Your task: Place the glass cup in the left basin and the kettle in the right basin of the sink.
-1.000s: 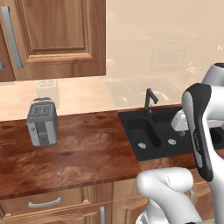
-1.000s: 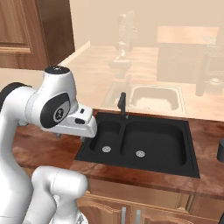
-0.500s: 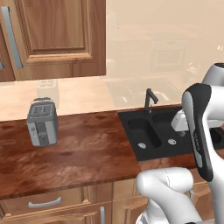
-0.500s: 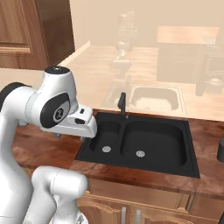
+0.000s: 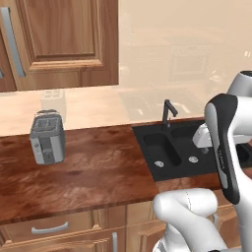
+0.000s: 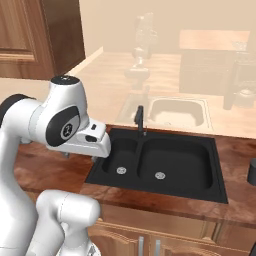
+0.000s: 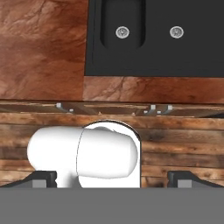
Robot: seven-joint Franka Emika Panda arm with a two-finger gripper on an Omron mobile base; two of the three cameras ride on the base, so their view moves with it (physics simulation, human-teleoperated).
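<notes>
My gripper point(image 7: 113, 178) hangs above the cabinet fronts, its fingers point(image 7: 43, 177) spread fully apart and holding nothing. Beyond them lies the counter point(image 7: 43, 52) edge, then the sink point(image 6: 165, 192), with the narrow left basin point(image 6: 122, 155) and the wide right basin point(image 6: 175, 157) both bare, and the faucet point(image 6: 140, 117) behind them. A dark shape point(image 6: 252, 172) stands on the counter just right of the sink. I judge it may be the glass cup, so my reach goes rightward. Where the kettle stands I cannot tell. Compared with a second ago, nothing has shifted: the arm holds the same pose.
</notes>
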